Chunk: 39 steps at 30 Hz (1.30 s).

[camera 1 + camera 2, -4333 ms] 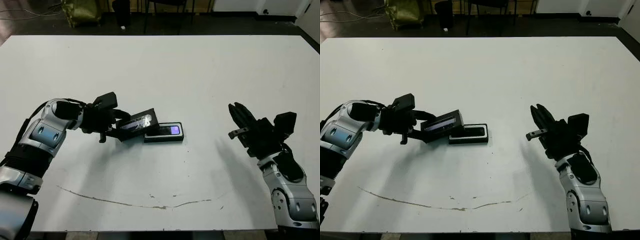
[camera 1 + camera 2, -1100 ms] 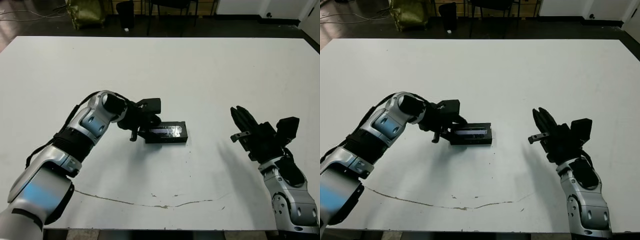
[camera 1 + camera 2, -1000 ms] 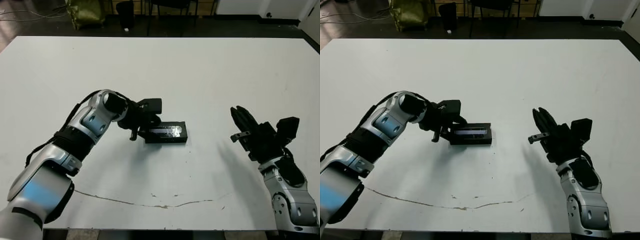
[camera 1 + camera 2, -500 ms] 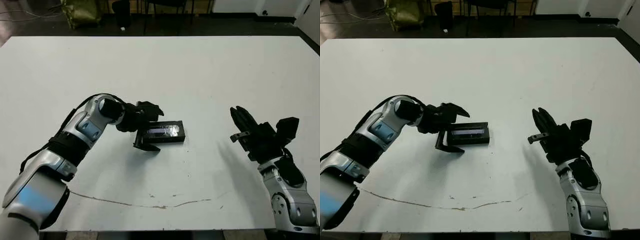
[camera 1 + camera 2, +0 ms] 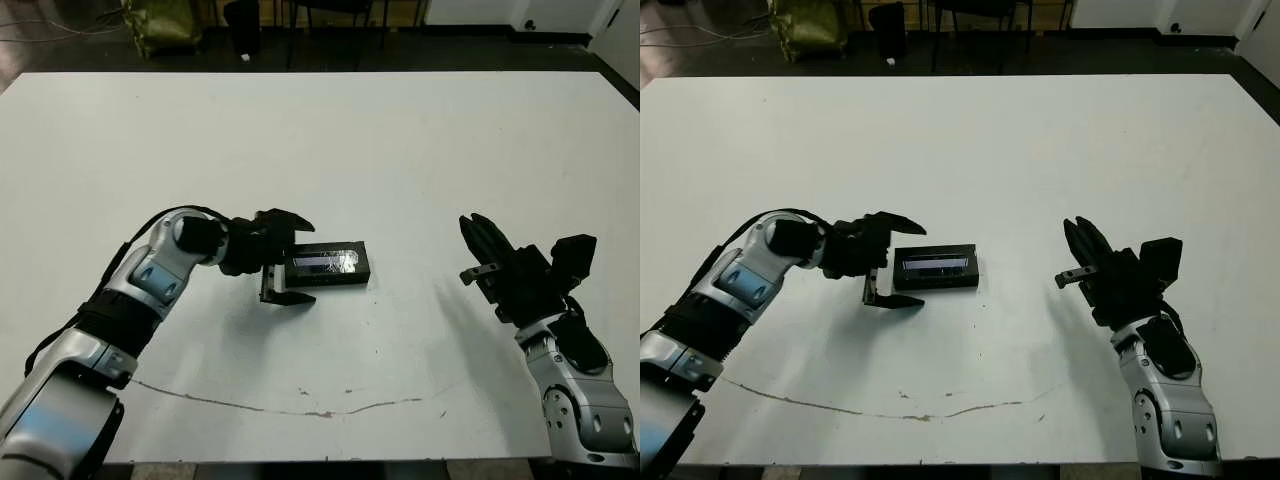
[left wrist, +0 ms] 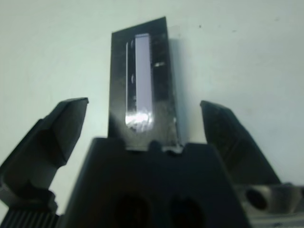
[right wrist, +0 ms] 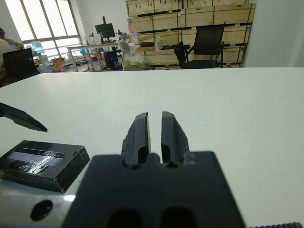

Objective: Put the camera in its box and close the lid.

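at the table's near-left: left tool point(image 5: 285, 256), its two black fingers spread wide apart, gripping nothing, just beside the short end of the closed box.
left tool's pose: one finger point(image 5: 287, 217) sits on the far side and the other point(image 5: 290, 297) on the near side of the box's end; neither is seen touching it. such a wide spread at the end of the box reads, as a judgement, as a letting-go stance.
flat black rectangular lid with a glossy silvery-bluish strip point(image 5: 327, 261): lies level and square on the small shallow black box point(image 5: 362, 272), edges lined up in the wrist view, so the closing step looks done.
slim black bar-shaped camera: not visible anywhere; presumably shut inside the box, though the lid hides that.
right tool point(image 5: 1081, 251): fingers pressed together, empty, raised off the white table point(image 5: 400, 140), well apart from the box; it looks parked so as not to crowd the left arm.
around: a thin dark curved scuff point(image 5: 300, 408) marks the table's near edge; chairs, stacked crates and a person show beyond it.
in the way: nothing lies between either tool and the box.
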Tool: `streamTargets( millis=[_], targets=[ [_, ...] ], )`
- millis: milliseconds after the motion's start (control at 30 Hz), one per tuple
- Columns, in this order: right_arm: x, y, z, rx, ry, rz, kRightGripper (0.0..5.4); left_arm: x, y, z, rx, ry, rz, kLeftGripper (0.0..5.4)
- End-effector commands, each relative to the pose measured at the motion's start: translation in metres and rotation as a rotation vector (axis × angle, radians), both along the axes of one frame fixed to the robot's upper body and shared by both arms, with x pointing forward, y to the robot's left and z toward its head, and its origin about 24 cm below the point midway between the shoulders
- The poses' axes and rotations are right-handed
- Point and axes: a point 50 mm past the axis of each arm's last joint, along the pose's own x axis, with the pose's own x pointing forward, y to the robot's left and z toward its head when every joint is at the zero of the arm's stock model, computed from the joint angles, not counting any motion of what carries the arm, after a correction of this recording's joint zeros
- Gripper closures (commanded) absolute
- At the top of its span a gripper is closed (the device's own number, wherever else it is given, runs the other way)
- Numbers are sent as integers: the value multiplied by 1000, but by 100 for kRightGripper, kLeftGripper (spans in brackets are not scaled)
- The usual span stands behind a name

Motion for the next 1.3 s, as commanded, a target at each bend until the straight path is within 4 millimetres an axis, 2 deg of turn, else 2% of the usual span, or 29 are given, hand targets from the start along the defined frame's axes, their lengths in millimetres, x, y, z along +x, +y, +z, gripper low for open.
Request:
streamTargets(
  millis=[33,200,533,600,733,800,933,1100,1300],
  targets=[
    [-2,-3,-7,2,46,-12,540,-3,14,11,-66,15,22,1],
    [-1,-3,-8,-5,38,-9,540,-7,25,31,-86,-47,0,1],
    [1,-3,-7,2,37,-11,540,-23,43,49,-75,-25,-38,1],
    [2,-3,-7,-2,38,-10,540,-24,45,48,-158,-1,34,1],
    [3,-2,-7,-5,32,-9,540,-24,38,35,-412,-67,369,11],
    [3,-2,-6,-5,30,-7,540,-26,30,27,-507,-119,495,39],
    [4,-2,-5,-11,23,-8,540,-29,7,13,-652,-181,646,137],
    [5,-1,-4,-9,26,-11,540,-33,-18,6,-707,-197,714,262],
    [6,0,-4,-22,5,-6,540,-34,-40,-2,-688,-204,790,411]
  ],
)
